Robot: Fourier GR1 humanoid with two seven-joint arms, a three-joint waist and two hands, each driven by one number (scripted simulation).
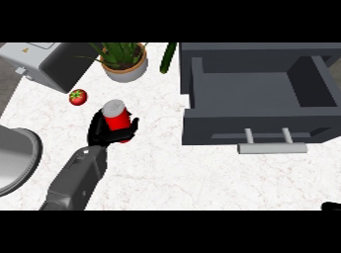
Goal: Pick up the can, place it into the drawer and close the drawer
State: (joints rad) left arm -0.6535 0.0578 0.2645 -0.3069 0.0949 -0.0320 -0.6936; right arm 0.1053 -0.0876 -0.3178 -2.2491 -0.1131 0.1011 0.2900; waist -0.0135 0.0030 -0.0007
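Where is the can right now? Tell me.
In the head view the can is left of centre, gripped by the left hand, below and right of the tomato, with the open drawer off to its right.

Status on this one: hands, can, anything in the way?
Left hand curled round upright can. Right hand barely in at lower right edge. Drawer open; nothing between it and can. Tomato off that path.

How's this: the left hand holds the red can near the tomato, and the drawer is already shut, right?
Not quite. The head view shows the drawer standing open, not shut. The rest holds: the left hand is curled round the red can, near the tomato.
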